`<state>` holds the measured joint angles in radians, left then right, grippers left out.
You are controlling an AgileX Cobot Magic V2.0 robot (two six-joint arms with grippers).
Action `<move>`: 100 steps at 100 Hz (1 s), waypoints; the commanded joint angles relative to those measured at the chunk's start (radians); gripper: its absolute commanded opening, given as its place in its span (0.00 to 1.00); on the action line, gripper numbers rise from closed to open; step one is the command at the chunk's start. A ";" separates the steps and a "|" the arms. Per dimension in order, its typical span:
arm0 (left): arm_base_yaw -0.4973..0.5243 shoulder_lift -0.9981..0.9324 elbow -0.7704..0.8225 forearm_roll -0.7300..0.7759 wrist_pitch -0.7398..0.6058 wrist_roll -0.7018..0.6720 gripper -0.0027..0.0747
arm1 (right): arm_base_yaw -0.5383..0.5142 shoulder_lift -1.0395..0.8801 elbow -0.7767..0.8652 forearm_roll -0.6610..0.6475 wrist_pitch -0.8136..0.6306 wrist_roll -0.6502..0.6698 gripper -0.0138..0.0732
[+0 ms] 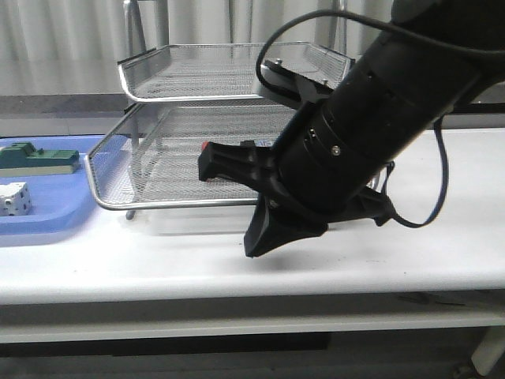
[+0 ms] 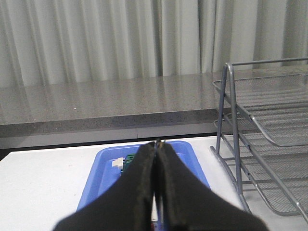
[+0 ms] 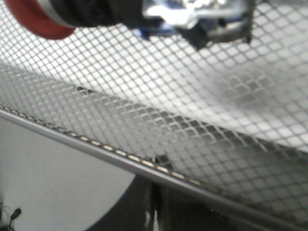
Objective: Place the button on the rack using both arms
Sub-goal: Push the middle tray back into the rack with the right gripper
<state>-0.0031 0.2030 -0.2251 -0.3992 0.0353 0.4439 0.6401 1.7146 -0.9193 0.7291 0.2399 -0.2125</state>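
Note:
The button [image 3: 41,21] lies on its side on the mesh floor of the rack's [image 1: 197,79] pulled-out lower tray. Its red cap is close in the right wrist view, and only a red speck of it [image 1: 207,147] shows in the front view. My right arm fills the upper right of the front view. Its gripper [image 1: 252,249] is shut and empty, and it points down at the table just in front of that tray's rim [image 3: 120,156]. Its fingers [image 3: 144,207] sit below the rim. My left gripper [image 2: 157,144] is shut, off to the left of the rack [image 2: 269,125], and out of the front view.
A flat blue tray [image 1: 47,225] lies left of the rack and holds a green-and-grey block [image 1: 35,158] and a white cube [image 1: 14,199]. The tray also shows beyond my left fingertips [image 2: 103,168]. A grey ledge and curtains stand behind the table.

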 commanded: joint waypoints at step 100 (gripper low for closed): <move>0.000 0.007 -0.028 -0.009 -0.080 -0.012 0.01 | -0.144 0.102 -0.280 -0.164 -0.158 -0.016 0.08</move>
<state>-0.0031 0.2030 -0.2251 -0.3992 0.0353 0.4439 0.5041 1.8695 -1.1667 0.5699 0.1296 -0.2149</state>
